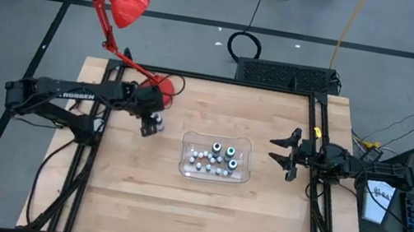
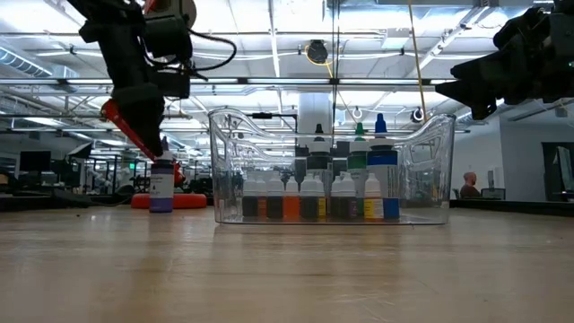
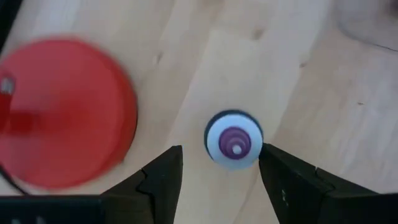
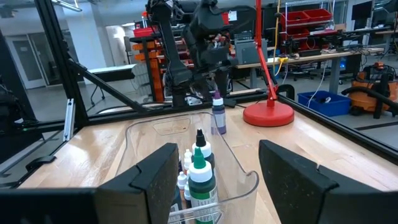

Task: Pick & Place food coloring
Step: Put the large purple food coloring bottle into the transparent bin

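Fingers of our left gripper (image 3: 219, 171) stand apart around an upright purple-capped bottle (image 3: 234, 139) beside the lamp base (image 3: 65, 112); our right gripper (image 1: 286, 154) waits half open near the clear bin (image 1: 245, 147).

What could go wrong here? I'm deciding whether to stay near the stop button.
1. The purple-capped bottle stands upright on the table, off-centre between the left gripper's open jaws, nearer one of them; a lift or sideways move might tip it.
2. The red lamp base sits close by, so a fallen bottle could roll against it.
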